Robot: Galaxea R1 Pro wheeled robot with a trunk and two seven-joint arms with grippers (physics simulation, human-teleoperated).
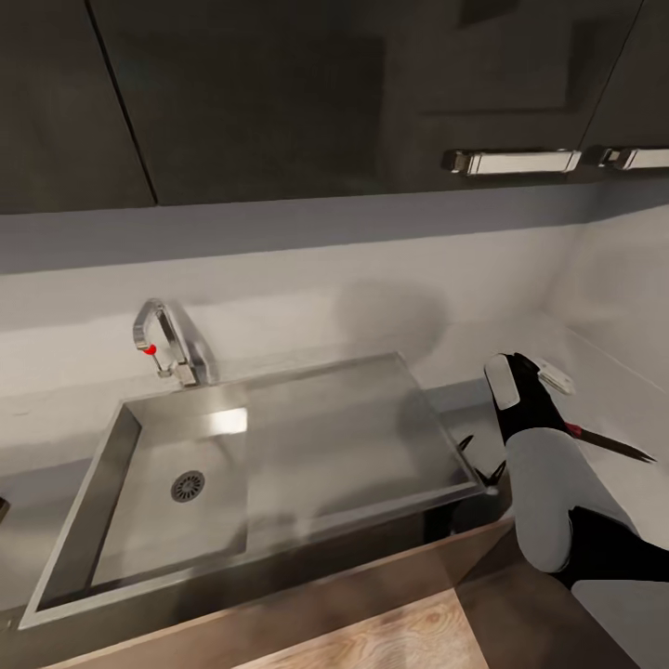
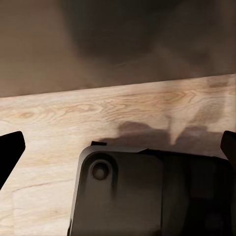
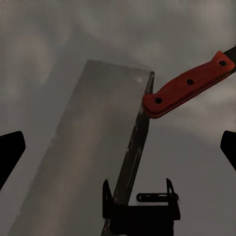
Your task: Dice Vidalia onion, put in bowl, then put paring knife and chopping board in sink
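Note:
The grey steel sink (image 1: 279,520) lies below me, its basin bare around the round drain (image 1: 188,485), with a flat drainboard (image 1: 344,446) and a chrome tap (image 1: 172,348) bearing a red knob. My right gripper (image 1: 481,460) hangs open at the sink's right rim, fingers wide apart (image 3: 118,150). The paring knife (image 1: 609,444) is just right of that arm, dark blade pointing right. Its red handle (image 3: 189,86) is clear of both fingers; I cannot tell whether it rests on the countertop (image 1: 37,474). My left gripper (image 2: 118,152) is open over pale wood-grain. The Vidalia onion, chopping board and bowl are out of view.
Dark wall cabinets with metal handles (image 1: 511,161) hang above a pale backsplash. The counter turns a corner at the right. Below the dark cabinet front runs a wood-grain floor (image 1: 400,641). A dark grey housing (image 2: 118,196) of the robot sits under the left gripper.

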